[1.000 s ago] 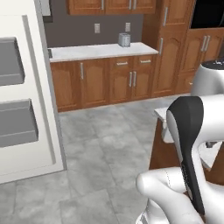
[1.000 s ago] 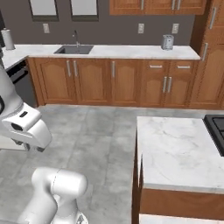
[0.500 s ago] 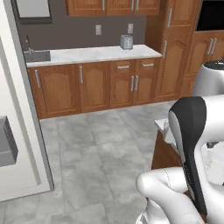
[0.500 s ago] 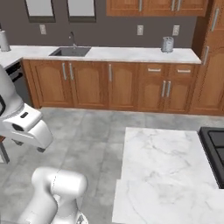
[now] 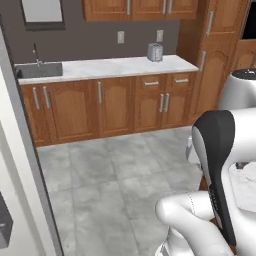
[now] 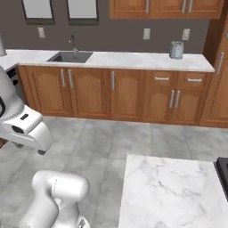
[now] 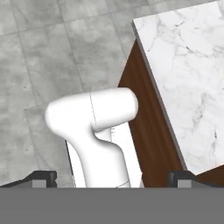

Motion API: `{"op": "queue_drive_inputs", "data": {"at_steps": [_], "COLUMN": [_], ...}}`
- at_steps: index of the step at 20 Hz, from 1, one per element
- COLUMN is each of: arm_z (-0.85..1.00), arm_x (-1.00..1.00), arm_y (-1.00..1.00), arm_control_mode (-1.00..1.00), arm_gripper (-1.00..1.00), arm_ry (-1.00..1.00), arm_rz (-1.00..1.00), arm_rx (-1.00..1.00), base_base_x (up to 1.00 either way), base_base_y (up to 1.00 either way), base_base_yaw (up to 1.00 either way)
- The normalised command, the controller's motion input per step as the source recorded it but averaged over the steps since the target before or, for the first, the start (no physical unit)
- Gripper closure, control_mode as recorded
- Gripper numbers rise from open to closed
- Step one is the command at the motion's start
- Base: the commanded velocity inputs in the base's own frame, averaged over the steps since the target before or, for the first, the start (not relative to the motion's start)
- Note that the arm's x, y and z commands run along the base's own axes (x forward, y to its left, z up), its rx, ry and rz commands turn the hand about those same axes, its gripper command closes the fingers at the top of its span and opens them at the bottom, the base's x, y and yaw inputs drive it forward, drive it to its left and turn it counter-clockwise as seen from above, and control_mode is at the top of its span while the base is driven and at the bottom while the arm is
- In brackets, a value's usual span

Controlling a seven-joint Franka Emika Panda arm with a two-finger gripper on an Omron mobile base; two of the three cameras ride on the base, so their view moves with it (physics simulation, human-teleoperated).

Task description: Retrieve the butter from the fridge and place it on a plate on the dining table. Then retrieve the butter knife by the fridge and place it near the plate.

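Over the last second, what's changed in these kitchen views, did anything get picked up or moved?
Only the base drove forward, bringing the kitchen nearer in both base views. The open fridge door slid toward the left edge of the left base view, and the sink and toaster counter came closer. The marble slab now lies nearer. Nothing was grasped or released: the gripper is open and empty as before, arm folded the same.

you won't find any readable text, label, brand, number or sign here; nothing in these views carries lettering you can make out.
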Motion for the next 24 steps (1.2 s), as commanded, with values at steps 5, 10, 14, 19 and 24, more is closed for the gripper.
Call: {"op": "queue_drive_inputs", "data": {"at_steps": [5, 10, 14, 19, 24], "arm_z": [0.0, 0.0, 0.0, 0.0, 0.0], "arm_x": [0.0, 0.0, 0.0, 0.0, 0.0], "arm_y": [0.0, 0.0, 0.0, 0.0, 0.0], "arm_control_mode": [1.0, 1.0, 1.0, 1.0, 1.0], "arm_gripper": [-1.0, -1.0, -1.0, -1.0, -1.0], "arm_ry": [0.0, 0.0, 0.0, 0.0, 0.0], "arm_rz": [0.0, 0.0, 0.0, 0.0, 0.0], "arm_rx": [0.0, 0.0, 0.0, 0.0, 0.0], "base_base_x": [0.84, 0.94, 0.97, 0.97, 0.91], "base_base_y": [-0.02, 0.0, 0.0, 0.0, 0.0], "base_base_yaw": [0.06, 0.05, 0.04, 0.05, 0.05]}}
